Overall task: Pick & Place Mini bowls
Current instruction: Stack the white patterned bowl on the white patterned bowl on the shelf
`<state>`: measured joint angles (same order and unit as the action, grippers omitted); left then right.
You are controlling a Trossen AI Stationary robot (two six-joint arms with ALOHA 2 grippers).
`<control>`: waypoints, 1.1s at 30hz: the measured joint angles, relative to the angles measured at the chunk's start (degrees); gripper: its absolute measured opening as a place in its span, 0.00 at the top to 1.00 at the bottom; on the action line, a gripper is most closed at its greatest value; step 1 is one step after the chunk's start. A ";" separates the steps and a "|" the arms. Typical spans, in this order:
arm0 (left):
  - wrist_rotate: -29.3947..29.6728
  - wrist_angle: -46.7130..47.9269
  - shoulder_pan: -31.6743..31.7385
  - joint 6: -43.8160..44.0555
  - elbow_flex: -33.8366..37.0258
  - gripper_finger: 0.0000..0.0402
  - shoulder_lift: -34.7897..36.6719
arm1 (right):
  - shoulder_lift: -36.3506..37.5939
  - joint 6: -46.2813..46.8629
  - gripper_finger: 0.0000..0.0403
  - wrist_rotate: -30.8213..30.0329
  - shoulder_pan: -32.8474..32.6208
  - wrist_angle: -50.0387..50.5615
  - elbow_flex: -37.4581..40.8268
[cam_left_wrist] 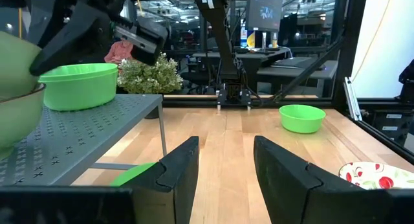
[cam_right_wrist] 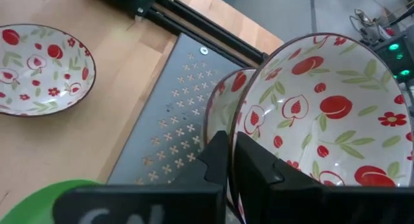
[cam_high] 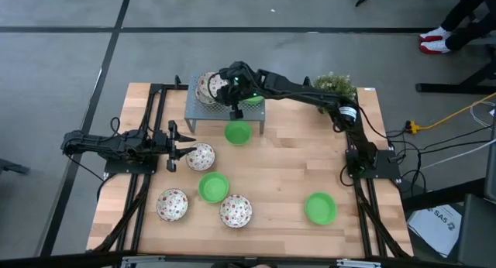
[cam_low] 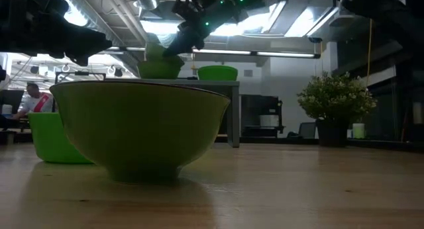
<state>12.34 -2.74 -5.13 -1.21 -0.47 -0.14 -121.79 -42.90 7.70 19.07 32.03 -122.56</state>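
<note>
Two patterned mini bowls point(cam_high: 208, 87) sit at the left end of the grey perforated shelf point(cam_high: 194, 113) at the table's far side. My right gripper point(cam_right_wrist: 229, 160) is shut on the upper one point(cam_right_wrist: 323, 114), above the lower one point(cam_right_wrist: 220, 111). A green mini bowl point(cam_high: 252, 104) stands on the shelf's right end, and another point(cam_high: 238, 132) is on the table in front of the shelf. My left gripper point(cam_high: 182, 148) waits open at the left, beside a patterned bowl point(cam_high: 200, 156) and touching nothing. My right gripper pinches the upper patterned bowl by its rim point(cam_right_wrist: 240, 130), one finger inside the bowl and one outside. The fingers slant down from the table's right side. The bowl is tilted and leans into the lower patterned bowl point(cam_low: 159, 69), which stands on the shelf.
On the table's near half lie a green bowl point(cam_high: 213, 187), two patterned bowls point(cam_high: 172, 204) point(cam_high: 235, 211) and a green bowl point(cam_high: 319, 207) at the right. A small bushy plant point(cam_high: 335, 84) stands at the far right. Bare wood lies between the shelf and the right-hand green bowl.
</note>
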 joint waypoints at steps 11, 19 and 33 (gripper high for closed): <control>0.00 0.00 -0.01 0.00 -0.01 0.64 0.00 | -0.38 0.07 0.93 0.05 0.02 -0.88 0.00; 0.00 0.00 0.01 0.00 -0.02 0.64 0.02 | -0.38 0.58 0.93 0.06 0.26 -0.34 0.00; 0.00 0.00 0.01 0.00 -0.01 0.64 0.00 | -0.38 0.59 0.69 -0.04 1.20 -1.70 0.00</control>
<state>12.34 -2.74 -5.13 -1.21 -0.48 -0.14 -122.17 -42.30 7.66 20.27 30.33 -122.56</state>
